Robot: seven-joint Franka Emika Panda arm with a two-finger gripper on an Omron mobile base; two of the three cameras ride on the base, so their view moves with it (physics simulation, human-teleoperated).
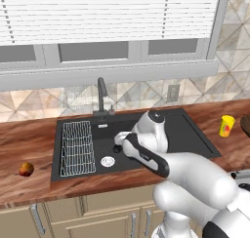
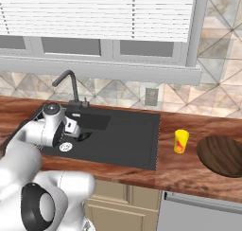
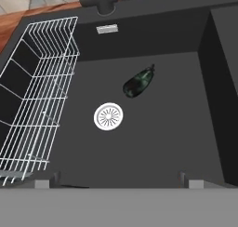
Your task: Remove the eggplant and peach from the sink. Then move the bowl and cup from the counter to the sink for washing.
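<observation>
In the left base view, a wood-grain counter (image 1: 29,139) ran under a window with white slatted blinds (image 1: 107,12) and a backsplash of pale diamond tiles. The black sink (image 1: 195,137) was set into it, its dark faucet (image 1: 101,95) rising at the back rim, a white wire rack (image 1: 77,148) along its left side and a silver round drain (image 1: 107,161) on the basin floor. The round orange-red peach (image 1: 26,169) lay on the counter left of the sink, well apart from it. The yellow cup (image 1: 227,126) stood upright on the counter right of the sink, with the brown bowl (image 1: 245,125) cut by the frame edge beside it. The white arm bent forward and down over the basin, its wrist above the drain area.

In the right base view, the cup (image 2: 180,141) with its red mark stood between the sink's flat right part (image 2: 134,135) and the wide shallow wooden bowl (image 2: 222,155). A wall outlet (image 2: 151,97) sat in the tiles. The arm's hand reached down into the basin at the left.

In the hand view, the dark, glossy, tapered eggplant (image 3: 138,82) lay on the matte basin floor, just up and right of the drain (image 3: 109,116) and apart from it. The rack (image 3: 37,96) lined the left. The gripper (image 3: 117,180) hung above the floor, its fingertips (image 3: 186,180) spread wide with nothing between them.
</observation>
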